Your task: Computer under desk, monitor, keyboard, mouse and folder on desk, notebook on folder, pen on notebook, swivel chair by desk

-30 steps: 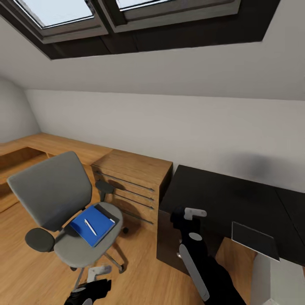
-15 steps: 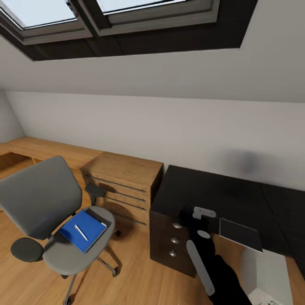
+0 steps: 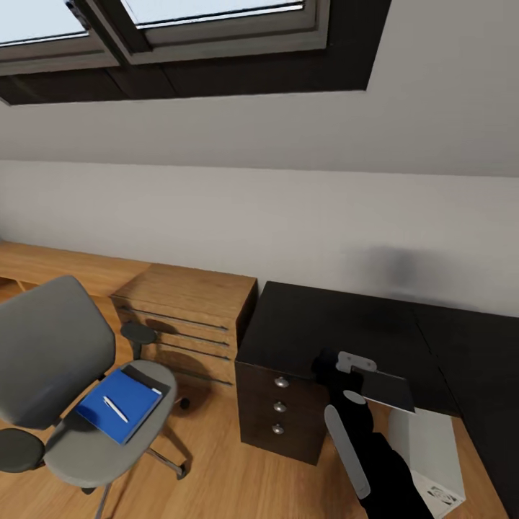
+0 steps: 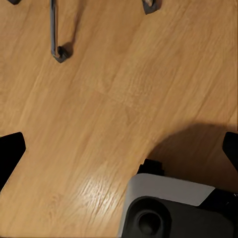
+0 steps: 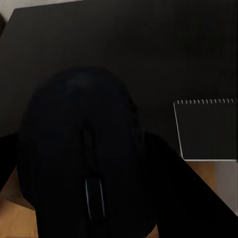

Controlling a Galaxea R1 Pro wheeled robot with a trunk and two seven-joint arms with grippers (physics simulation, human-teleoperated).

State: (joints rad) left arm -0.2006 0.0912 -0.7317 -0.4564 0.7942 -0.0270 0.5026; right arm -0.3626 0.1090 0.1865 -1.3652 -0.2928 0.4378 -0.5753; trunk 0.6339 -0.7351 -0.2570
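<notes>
The grey swivel chair [image 3: 50, 353] stands at the left, apart from the desk [image 3: 339, 324]. On its seat lies the blue folder [image 3: 122, 400] with the white pen [image 3: 115, 409] on top. The grey notebook [image 3: 386, 389] [image 5: 206, 129] rests at the desk's front edge. My right gripper [image 3: 333, 364] [image 5: 84, 163] hovers over that edge beside the notebook, shut on the dark mouse [image 5: 82, 148]. The white computer [image 3: 432, 454] sits under the desk. In the left wrist view my left gripper [image 4: 119, 148] is open above the wood floor, near a chair leg [image 4: 53, 29].
A dark drawer unit [image 3: 277, 411] with three silver knobs fronts the desk's left end. A light wood drawer chest [image 3: 187, 310] stands between chair and desk. A low sloped ceiling with skylights [image 3: 209, 21] hangs overhead. The robot's base [image 4: 168, 208] is close below the left gripper.
The camera has swung right, so chair, chest and desk slid left in the picture. My right gripper with the mouse now sits over the desk's front edge, closer to the notebook.
</notes>
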